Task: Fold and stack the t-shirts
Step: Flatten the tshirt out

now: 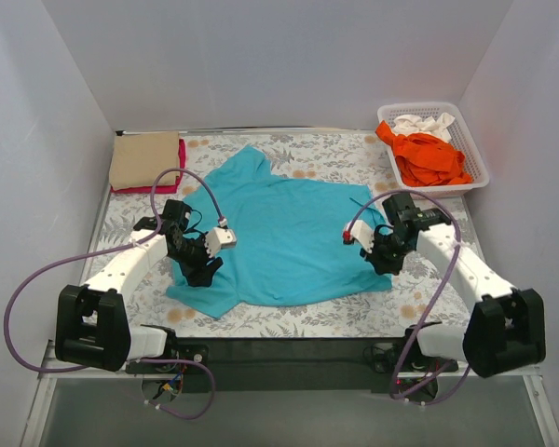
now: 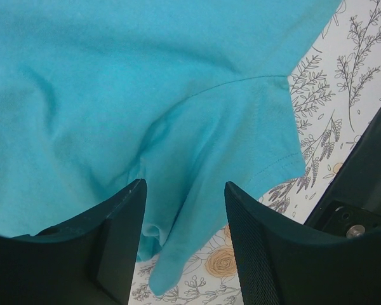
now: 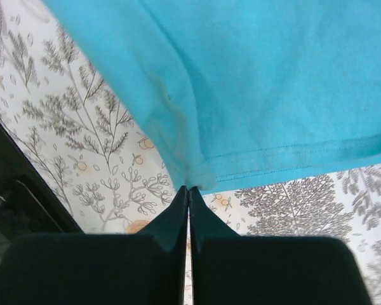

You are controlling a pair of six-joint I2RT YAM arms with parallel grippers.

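Note:
A turquoise t-shirt (image 1: 284, 233) lies spread on the floral cloth in the middle of the table. My left gripper (image 1: 201, 270) is open over its near-left sleeve; in the left wrist view the sleeve (image 2: 222, 159) lies between and beyond the parted fingers of the gripper (image 2: 185, 190). My right gripper (image 1: 388, 261) is at the shirt's near-right hem corner; in the right wrist view it (image 3: 188, 189) is shut, pinching the corner of the hem (image 3: 206, 171). A folded tan t-shirt (image 1: 144, 158) lies on a magenta-red one (image 1: 181, 154) at the back left.
A white lattice basket (image 1: 475, 154) at the back right holds an orange t-shirt (image 1: 429, 156) and a white one (image 1: 421, 123). White walls close in the table on three sides. A black strip (image 1: 289, 354) runs along the near edge between the arm bases.

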